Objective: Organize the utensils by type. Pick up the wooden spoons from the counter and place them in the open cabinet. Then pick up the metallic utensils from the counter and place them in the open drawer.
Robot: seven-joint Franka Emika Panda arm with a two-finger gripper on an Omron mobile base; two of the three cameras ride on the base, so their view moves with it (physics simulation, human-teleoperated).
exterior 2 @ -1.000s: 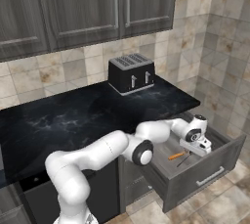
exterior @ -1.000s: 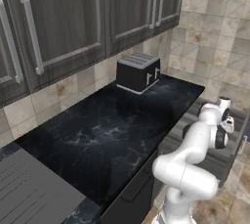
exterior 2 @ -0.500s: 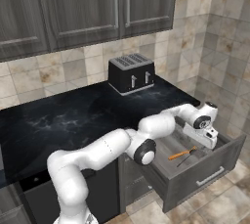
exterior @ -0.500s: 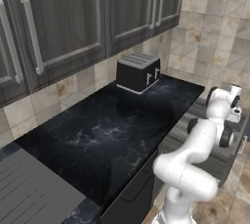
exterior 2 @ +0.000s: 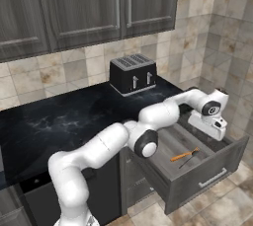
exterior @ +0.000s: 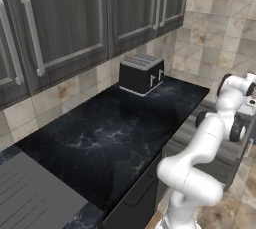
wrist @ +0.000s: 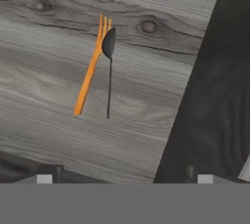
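The fork [wrist: 91, 69] and spoon [wrist: 108, 57] lie in the drawer [exterior 2: 217, 165], the jaws hang wide and hold nothing, so next I think the arm just lifts away.

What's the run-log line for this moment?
gripper: open, empty, above open drawer | orange fork and dark spoon: side by side on drawer floor | counter: toaster
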